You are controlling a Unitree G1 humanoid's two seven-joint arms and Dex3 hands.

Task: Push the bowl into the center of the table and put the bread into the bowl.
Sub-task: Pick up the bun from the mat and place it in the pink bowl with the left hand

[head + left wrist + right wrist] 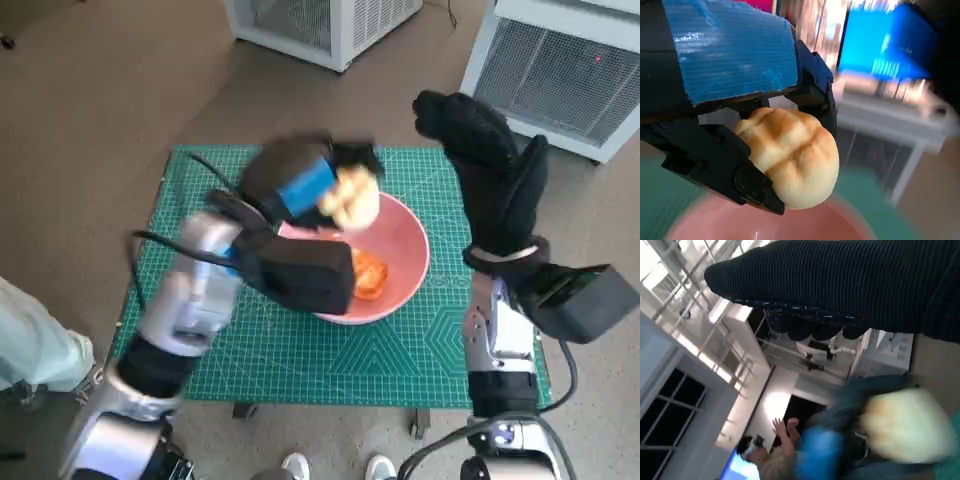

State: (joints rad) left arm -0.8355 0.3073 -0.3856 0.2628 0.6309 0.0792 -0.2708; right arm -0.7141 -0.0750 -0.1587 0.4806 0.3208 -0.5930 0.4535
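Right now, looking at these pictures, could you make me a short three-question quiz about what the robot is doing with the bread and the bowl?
1. True or false: the bread already lies at the bottom of the pink bowl.
2. Which hand holds the bread? A. left hand B. right hand C. neither
3. Fill in: the orange thing lies inside the ____.

Key
1. False: in the left wrist view the fingers grip the bread above the bowl.
2. A. The gloved right hand is raised beside the bowl and holds nothing.
3. bowl
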